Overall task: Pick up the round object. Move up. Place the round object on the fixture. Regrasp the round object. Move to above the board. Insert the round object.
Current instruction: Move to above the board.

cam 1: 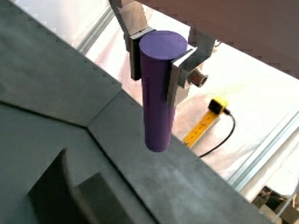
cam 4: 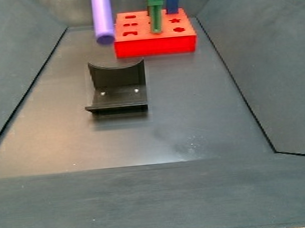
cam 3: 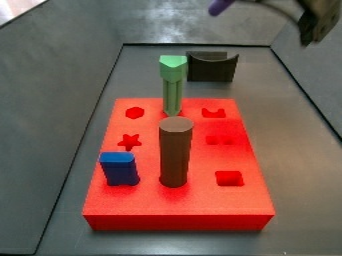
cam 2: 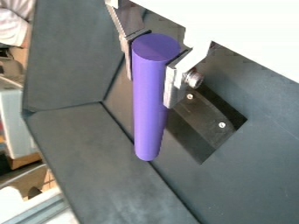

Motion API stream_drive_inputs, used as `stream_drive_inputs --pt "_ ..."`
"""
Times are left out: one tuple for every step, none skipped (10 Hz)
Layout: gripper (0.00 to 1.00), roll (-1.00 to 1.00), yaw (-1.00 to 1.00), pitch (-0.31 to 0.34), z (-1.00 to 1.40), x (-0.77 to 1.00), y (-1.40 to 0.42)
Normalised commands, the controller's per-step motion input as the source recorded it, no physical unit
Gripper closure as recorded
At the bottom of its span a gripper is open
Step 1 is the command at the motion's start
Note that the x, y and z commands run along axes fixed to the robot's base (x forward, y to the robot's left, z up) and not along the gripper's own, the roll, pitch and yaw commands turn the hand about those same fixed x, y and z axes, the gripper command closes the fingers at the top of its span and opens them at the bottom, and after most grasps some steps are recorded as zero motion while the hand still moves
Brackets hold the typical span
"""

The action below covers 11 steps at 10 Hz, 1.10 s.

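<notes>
Purple round object (cam 1: 159, 87), in both wrist views, hangs tilted between my fingers (cam 1: 184, 72), pinched near its top end so most of its length is free below my gripper (cam 1: 156, 54) for seating. In a wrist view the fixture (cam 2: 208, 124) lies on the floor behind the peg. In a side view only the peg's tip (cam 3: 219, 6) shows, high above the board (cam 3: 181, 170). In a side view the peg (cam 4: 103, 15) hangs well clear above the fixture (cam 4: 117, 85), I judge for transfer to its notch.
</notes>
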Motion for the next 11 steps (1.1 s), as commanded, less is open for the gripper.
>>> stream_drive_inputs --pt "1.0 0.06 -0.02 0.033 1.0 0.08 -0.12" --pt "1.0 0.06 -0.02 0.055 1.0 0.08 -0.12" --pt "1.0 0.06 -0.02 0.079 1.0 0.09 -0.12" --pt "1.0 0.07 0.0 0.108 0.97 0.09 -0.11" --pt "1.0 0.06 0.01 0.118 0.78 0.08 -0.08" --pt "1.0 0.06 0.03 0.121 0.59 0.06 -0.06" --pt "1.0 0.06 0.05 0.124 0.4 0.05 -0.04" --pt "1.0 -1.0 -0.11 -0.015 0.25 -1.0 -0.95" --pt "1.0 -1.0 -0.11 -0.018 0.2 -1.0 -0.94" --pt "1.0 -1.0 -0.1 -0.044 0.21 -1.0 -0.83" --pt "1.0 -1.0 -0.1 -0.05 0.19 -1.0 -0.78"
